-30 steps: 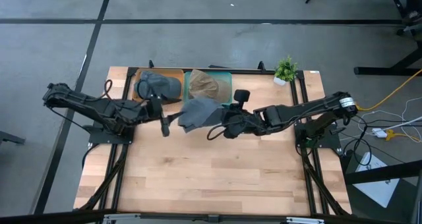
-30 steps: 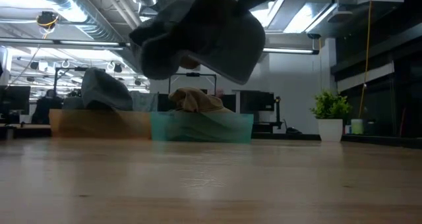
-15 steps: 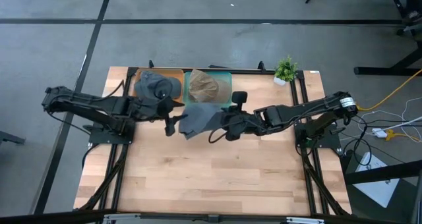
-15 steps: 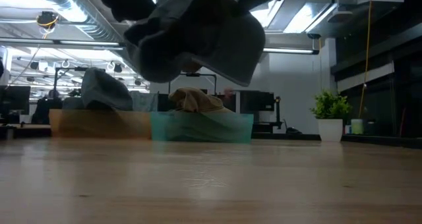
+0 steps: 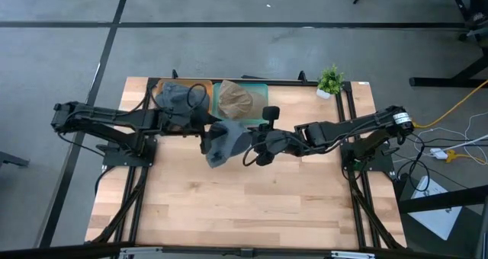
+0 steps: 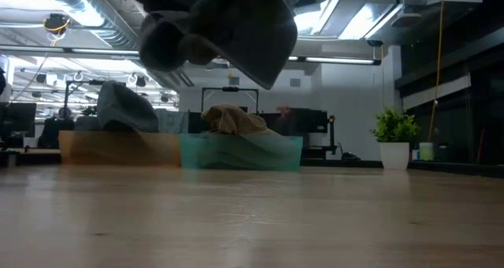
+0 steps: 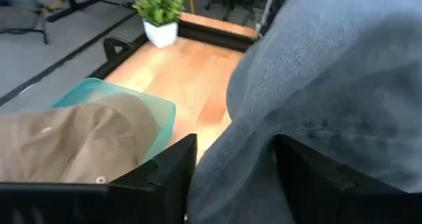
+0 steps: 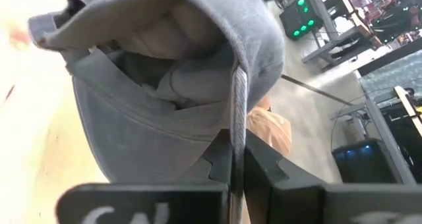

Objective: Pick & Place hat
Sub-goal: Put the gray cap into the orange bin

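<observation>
hat (image 5: 226, 140) is hanging above mid-table, its brim pinched edge-on in the right gripper (image 5: 258, 145)'s closed fingers while its crown is pushing between the left gripper (image 7: 232, 178)'s parted fingers, reaching in from the bins' side.

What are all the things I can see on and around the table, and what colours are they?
Held hat: one, grey, lifted above the middle of the table.
Grey hat in bin: one, grey, in the orange bin.
Tan hat: one, tan, in the teal bin.
Orange bin: one, orange, far edge of the table, left of the teal bin.
Teal bin: one, teal, far edge, beside the orange bin.
Potted plant: one, green in a white pot, far right corner.
Table: one, light wood.
Right gripper: one, dark, shut on the held hat's edge.
Left gripper: one, dark, fingers either side of the held hat's fabric.
</observation>
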### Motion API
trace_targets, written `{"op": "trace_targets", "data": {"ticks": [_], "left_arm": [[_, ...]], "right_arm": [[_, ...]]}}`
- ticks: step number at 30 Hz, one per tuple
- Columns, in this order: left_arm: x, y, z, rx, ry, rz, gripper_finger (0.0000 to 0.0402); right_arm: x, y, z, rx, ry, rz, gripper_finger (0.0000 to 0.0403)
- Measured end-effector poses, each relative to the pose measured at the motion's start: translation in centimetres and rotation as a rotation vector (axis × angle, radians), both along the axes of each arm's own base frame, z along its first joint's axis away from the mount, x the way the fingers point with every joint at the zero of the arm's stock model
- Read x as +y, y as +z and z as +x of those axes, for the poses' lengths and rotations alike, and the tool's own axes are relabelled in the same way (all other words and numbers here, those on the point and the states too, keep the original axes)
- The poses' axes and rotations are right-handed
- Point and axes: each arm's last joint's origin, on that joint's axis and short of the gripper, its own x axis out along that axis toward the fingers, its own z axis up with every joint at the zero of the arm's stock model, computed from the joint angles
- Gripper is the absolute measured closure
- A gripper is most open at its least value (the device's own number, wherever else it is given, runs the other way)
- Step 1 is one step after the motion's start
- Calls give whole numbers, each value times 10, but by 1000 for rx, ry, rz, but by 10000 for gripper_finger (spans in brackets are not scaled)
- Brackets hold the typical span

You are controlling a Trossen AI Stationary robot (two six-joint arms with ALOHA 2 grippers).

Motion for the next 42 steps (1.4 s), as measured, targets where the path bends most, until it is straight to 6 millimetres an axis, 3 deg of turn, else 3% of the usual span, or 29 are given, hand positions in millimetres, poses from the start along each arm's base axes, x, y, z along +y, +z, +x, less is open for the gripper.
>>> {"op": "trace_targets", "data": {"ticks": [4,11,20,28,34,42], "left_arm": [[2,6,-6,-40,88,-4,253],[6,22,-21,-134,234,42,388],[9,35,-26,-243,370,76,397],[14,42,-29,-274,528,171,397],[11,46,-32,-244,389,263,398],[-4,45,-28,-242,57,299,398]], "right_arm": [[0,-1,-1,5,-8,6,384],[-1,-2,-1,-15,-41,57,384],[-1,1,1,-105,-94,141,376],[2,-1,0,-158,-126,331,346],[1,-4,2,-142,-60,569,298],[-21,-4,8,-100,22,901,193]]}}
